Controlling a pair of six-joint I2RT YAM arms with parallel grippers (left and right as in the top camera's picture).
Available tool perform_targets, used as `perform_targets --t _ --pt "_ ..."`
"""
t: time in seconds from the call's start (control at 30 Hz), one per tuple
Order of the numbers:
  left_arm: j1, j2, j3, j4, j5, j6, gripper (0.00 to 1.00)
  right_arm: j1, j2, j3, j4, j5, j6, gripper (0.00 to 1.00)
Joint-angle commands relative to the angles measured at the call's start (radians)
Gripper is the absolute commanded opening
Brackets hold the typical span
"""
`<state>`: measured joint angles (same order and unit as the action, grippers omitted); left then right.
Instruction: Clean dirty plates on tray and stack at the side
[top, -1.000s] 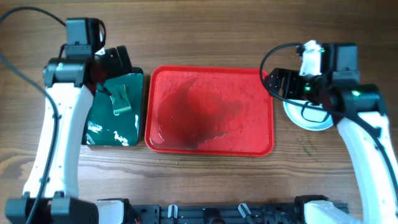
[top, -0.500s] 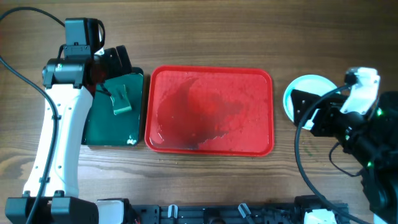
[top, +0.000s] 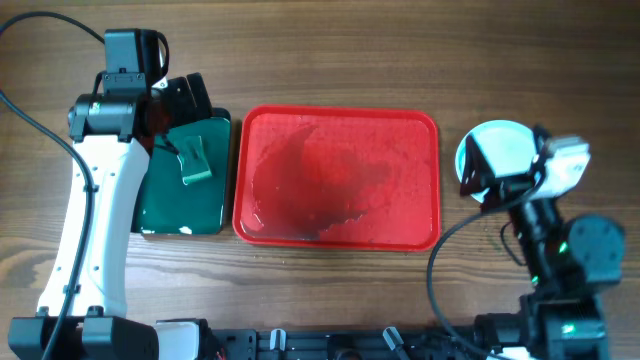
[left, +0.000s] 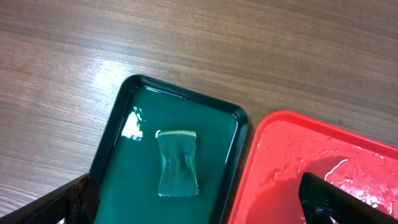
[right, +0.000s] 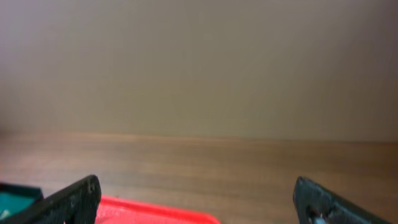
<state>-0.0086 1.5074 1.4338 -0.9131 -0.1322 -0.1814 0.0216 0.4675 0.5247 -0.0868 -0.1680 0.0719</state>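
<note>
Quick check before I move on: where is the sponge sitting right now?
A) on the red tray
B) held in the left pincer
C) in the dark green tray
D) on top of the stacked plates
C: the sponge lies flat on the floor of the dark green tray, next to the red tray, with nothing gripping it.

Brown wood-grain worktop (top: 330, 50), grain left to right. Plain grey-beige wall (right: 199, 62) beyond its far edge. Soft pale glare (left: 109, 71) on the wood, left side.
</note>
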Motion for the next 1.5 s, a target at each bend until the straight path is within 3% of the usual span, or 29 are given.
perform_targets --t 0.0,0.1,0.3,0.43,1.27,1.33,1.47 --pt "-0.001 0.006 0.001 0.002 0.002 -0.013 1.0 0.005 -0.175 -0.229 0.126 -0.04 0.007 1.0" --pt "-0.001 0.006 0.001 0.002 0.002 -0.013 1.0 0.033 -0.322 -0.4 0.181 -0.04 0.007 1.0" --pt "-0.001 0.006 0.001 0.002 0.002 -0.013 1.0 0.07 -0.42 -0.518 0.183 -0.04 0.007 1.0" --pt "-0.001 0.006 0.001 0.003 0.002 -0.013 1.0 0.117 -0.467 -0.52 0.102 -0.037 0.006 1.0" --pt "0.0 -0.006 0.0 -0.004 0.001 -0.005 1.0 0.126 -0.453 -0.52 0.103 -0.036 0.014 1.0" --pt "-0.001 -0.061 -0.034 0.048 0.001 0.018 1.0 0.126 -0.453 -0.52 0.103 -0.036 0.013 1.0" --pt "0.0 -0.315 -0.28 0.346 0.059 0.018 1.0 0.126 -0.453 -0.52 0.103 -0.036 0.013 1.0"
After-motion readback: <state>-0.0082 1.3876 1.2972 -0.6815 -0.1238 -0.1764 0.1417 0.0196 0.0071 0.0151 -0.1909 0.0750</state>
